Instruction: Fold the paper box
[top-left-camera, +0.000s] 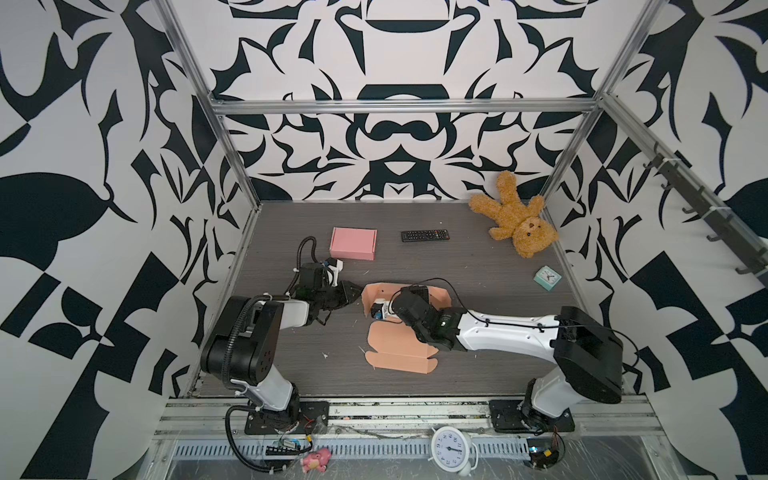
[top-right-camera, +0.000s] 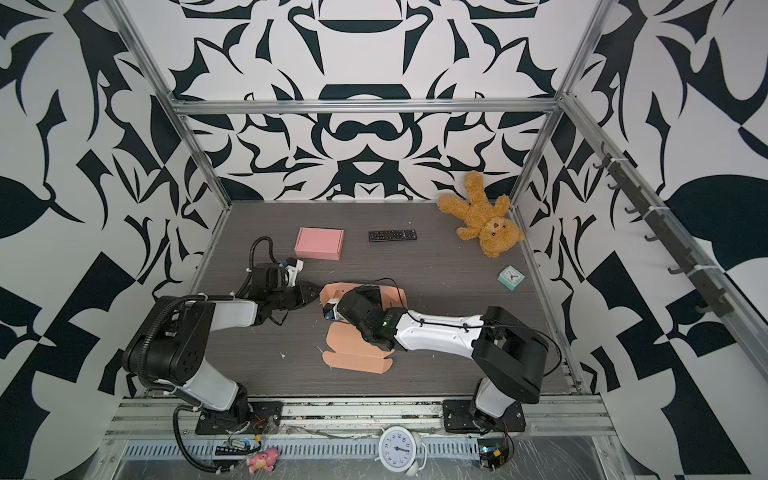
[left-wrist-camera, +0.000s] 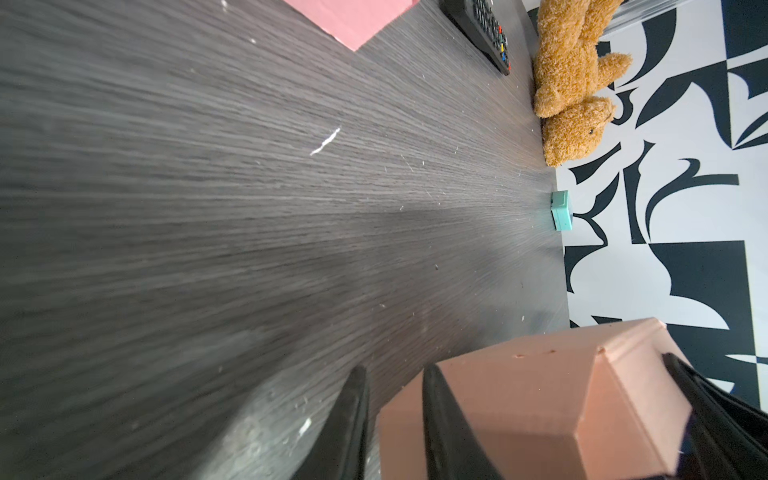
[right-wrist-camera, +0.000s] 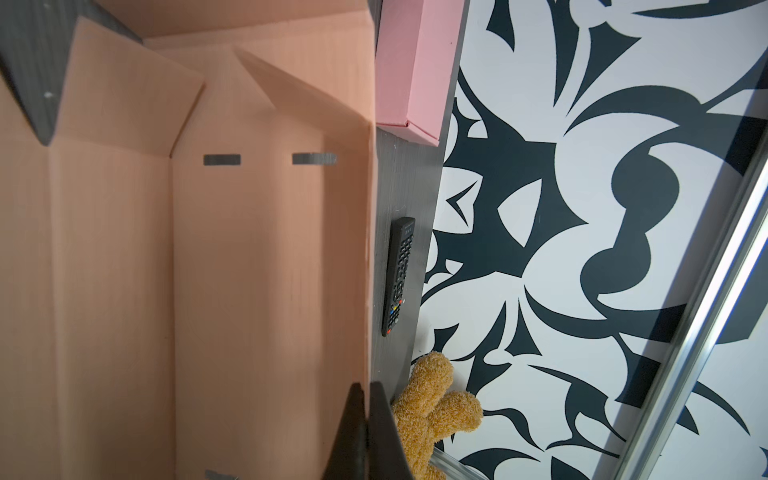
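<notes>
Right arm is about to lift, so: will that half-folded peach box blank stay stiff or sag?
Probably sags. The peach box blank is thin sheet, mostly lying flat, its panels joined only by creases. The raised walls look flimsy and may hinge back. It is likely light, so the right gripper, jaws pinched on one wall edge, could drag the whole sheet.

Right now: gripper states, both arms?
Left gripper: partly open, straddling a raised corner flap of the peach paper box.
Right gripper: shut on the box's upright far wall.
</notes>
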